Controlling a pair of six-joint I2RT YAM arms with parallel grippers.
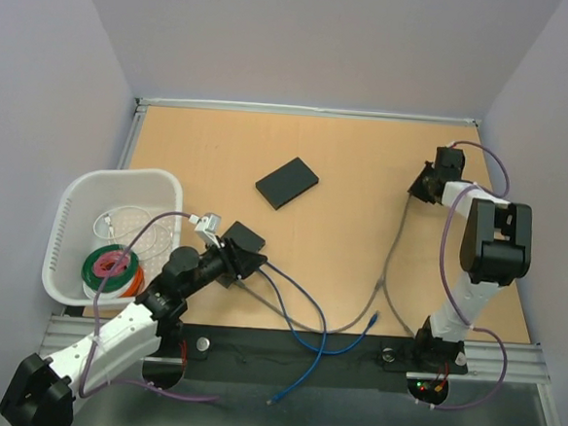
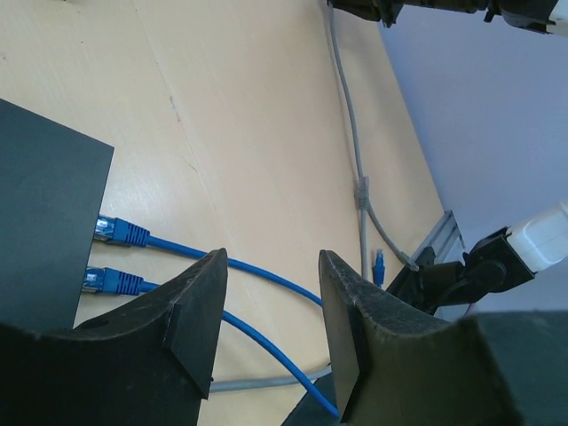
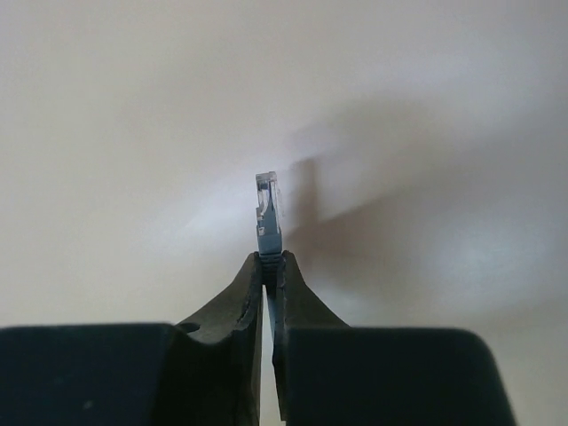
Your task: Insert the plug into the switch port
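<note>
A small black switch (image 1: 246, 235) lies at the left of the table, with two blue plugs (image 2: 120, 232) in its ports. It also shows in the left wrist view (image 2: 44, 222). My left gripper (image 1: 254, 262) is open and empty, hovering just beside the switch's port side above the blue cables; its fingers also show in the left wrist view (image 2: 269, 266). My right gripper (image 1: 420, 186) is at the far right, low over the table, and shut on a grey-blue plug (image 3: 268, 213). The plug sticks out past the fingertips (image 3: 272, 257). Its grey cable (image 1: 391, 259) trails down toward the near edge.
A second flat black box (image 1: 286, 182) lies mid-table. A white basket (image 1: 69, 217) with coiled cables stands at the left. Blue cables (image 1: 306, 317) and a grey cable loop across the near table. A loose plug end (image 1: 374, 319) lies near the front edge.
</note>
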